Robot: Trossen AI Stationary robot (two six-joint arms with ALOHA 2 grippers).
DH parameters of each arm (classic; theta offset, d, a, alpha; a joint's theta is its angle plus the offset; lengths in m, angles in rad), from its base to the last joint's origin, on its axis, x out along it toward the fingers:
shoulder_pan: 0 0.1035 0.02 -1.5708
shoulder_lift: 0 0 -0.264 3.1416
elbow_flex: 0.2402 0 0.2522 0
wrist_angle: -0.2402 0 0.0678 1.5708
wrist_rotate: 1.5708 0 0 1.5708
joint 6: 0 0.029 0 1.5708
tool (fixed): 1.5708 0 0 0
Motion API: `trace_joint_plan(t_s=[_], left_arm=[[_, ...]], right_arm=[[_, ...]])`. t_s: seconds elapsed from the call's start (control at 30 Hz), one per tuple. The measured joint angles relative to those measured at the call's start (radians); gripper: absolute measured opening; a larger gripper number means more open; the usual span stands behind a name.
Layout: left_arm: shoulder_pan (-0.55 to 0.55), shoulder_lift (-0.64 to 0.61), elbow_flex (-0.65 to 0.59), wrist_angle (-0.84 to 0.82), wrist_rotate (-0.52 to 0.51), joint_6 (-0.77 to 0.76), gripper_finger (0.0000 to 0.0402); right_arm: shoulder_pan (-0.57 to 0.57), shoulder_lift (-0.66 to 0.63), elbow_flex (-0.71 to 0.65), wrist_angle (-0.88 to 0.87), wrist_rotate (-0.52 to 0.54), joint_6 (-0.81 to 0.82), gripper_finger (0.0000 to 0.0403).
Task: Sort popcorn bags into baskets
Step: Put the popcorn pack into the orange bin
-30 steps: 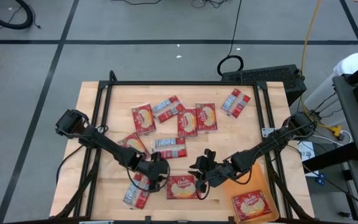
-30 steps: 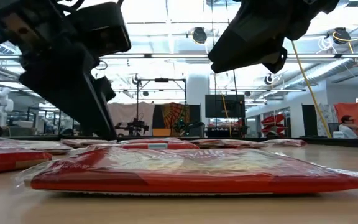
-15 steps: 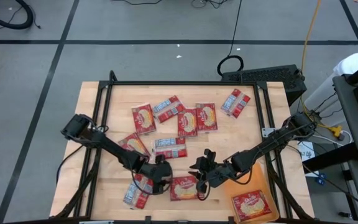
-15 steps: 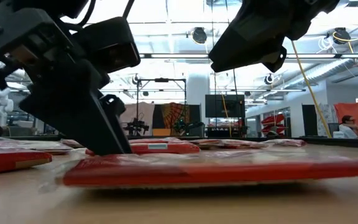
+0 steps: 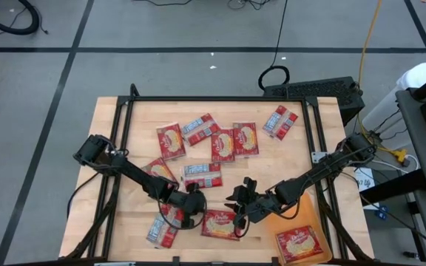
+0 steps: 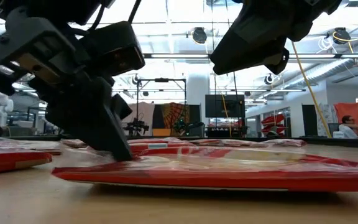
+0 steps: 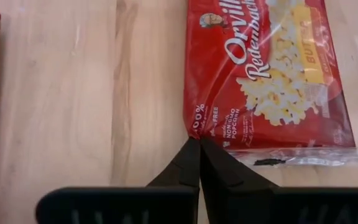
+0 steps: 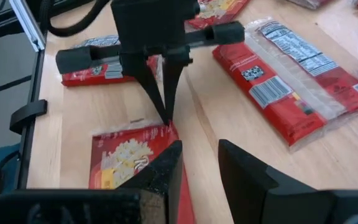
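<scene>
From above, the left gripper (image 5: 195, 215) sits at the table's six o'clock edge, its tips on the near corner of a flat red popcorn bag with a yellow-cream picture (image 5: 220, 224); half a second back its fingers were spread beside that bag, and now they have pinched together on its edge. The right gripper (image 5: 242, 207) hovers just at the bag's three o'clock side, fingers apart and empty, and the shallow orange rectangular basket (image 5: 307, 219) at five o'clock already holds one bag (image 5: 300, 244), while the other red packets (image 5: 211, 139) lie scattered toward twelve o'clock. At table height, the left gripper (image 6: 120, 149) presses down on the bag's (image 6: 229, 171) corner, which has lifted slightly there. The left wrist camera shows both dark fingers (image 7: 188, 168) closed on the bag's (image 7: 260, 68) crimped red corner. The right wrist camera shows its own fingers (image 8: 166, 171) parted over the same bag (image 8: 126, 158). The grasp looks made; sliding the bag slightly along the table seems next.
</scene>
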Motion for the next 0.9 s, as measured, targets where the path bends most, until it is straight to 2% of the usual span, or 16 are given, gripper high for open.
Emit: trace_joint_plan(t_s=[0.13,0.4,0.57,0.73,0.9], left_arm=[[-0.006,-0.076,-0.001,-0.015,-0.023,0.068,0.0003],[-0.049,-0.247,0.0,-0.11,-0.13,0.204,0.0001],[-0.079,-0.306,0.001,-0.124,-0.179,0.251,0.0001],[-0.101,-0.325,0.001,-0.141,-0.216,0.267,0.0001],[-0.108,-0.325,0.001,-0.144,-0.223,0.267,0.0001]], right_arm=[[0.011,0.011,0.0,0.0,-0.015,0.012,0.0098],[0.015,0.012,0.0,-0.003,-0.18,0.04,0.0098],[0.015,0.012,0.0,-0.004,-0.188,-0.022,0.0104],[0.015,0.012,0.0,-0.007,-0.182,-0.056,0.0144],[0.012,0.012,-0.023,0.008,-0.123,-0.086,0.0198]])
